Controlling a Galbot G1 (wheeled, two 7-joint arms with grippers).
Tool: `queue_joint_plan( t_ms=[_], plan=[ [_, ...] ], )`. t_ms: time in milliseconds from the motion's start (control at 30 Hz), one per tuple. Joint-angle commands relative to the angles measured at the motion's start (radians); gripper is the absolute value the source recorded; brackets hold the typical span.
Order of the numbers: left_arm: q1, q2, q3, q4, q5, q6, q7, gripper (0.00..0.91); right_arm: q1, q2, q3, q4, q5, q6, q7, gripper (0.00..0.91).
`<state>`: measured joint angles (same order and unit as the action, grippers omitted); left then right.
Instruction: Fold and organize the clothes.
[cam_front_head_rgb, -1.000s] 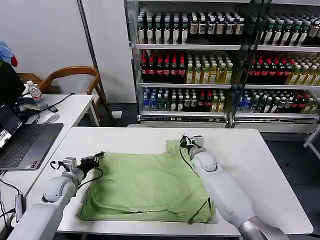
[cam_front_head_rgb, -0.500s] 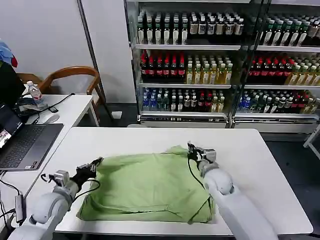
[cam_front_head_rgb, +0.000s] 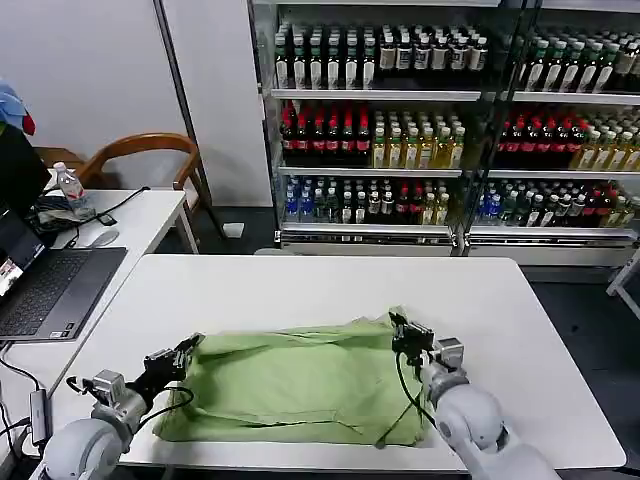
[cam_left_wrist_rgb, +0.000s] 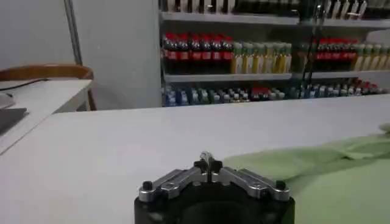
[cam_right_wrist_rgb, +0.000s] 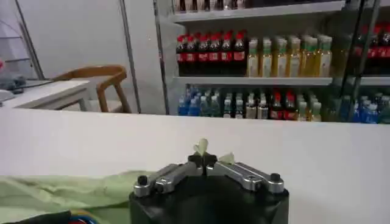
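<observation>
The light green polo shirt (cam_front_head_rgb: 300, 385) lies spread across the near half of the white surface (cam_front_head_rgb: 300, 285), its near hem close to the near edge. Both far corners are lifted and drawn toward the near side, so the far border runs as a folded-over ridge from left to right.

The left claw (cam_front_head_rgb: 186, 347) is clenched on the shirt's far-left corner, near the left part of the surface. In the left wrist view the left claw's tips (cam_left_wrist_rgb: 207, 163) are pressed together, with green cloth lying just beside them.

The right claw (cam_front_head_rgb: 403, 327) is clenched on the far-right corner, and the right wrist view shows a small tuft of green cloth pinched between its closed tips (cam_right_wrist_rgb: 203, 155).

Bare surface stretches across the whole far half and along a wide strip to the right of the shirt. To the left stands a second surface (cam_front_head_rgb: 150, 215) carrying a laptop (cam_front_head_rgb: 50, 290).
</observation>
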<state>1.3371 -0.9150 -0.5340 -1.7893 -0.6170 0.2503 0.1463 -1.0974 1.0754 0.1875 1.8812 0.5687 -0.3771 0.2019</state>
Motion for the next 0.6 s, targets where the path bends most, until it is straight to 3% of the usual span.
queue_joint_plan(
  t_ms=[33, 333, 600],
  plan=[
    [0.103, 0.005, -0.036, -0.058, 0.0, -0.046, 0.026, 0.05, -0.17, -0.027, 0.055, 0.144, -0.009, 0.002, -0.004, 0.0],
    [0.132, 0.002, -0.073, -0.042, -0.008, -0.082, 0.04, 0.05, -0.25, -0.029, 0.074, 0.207, 0.012, -0.002, -0.007, 0.0],
    [0.176, 0.008, -0.095, -0.085, -0.038, -0.067, 0.045, 0.05, -0.243, -0.031, 0.079, 0.175, 0.005, 0.004, -0.005, 0.0]
  ],
)
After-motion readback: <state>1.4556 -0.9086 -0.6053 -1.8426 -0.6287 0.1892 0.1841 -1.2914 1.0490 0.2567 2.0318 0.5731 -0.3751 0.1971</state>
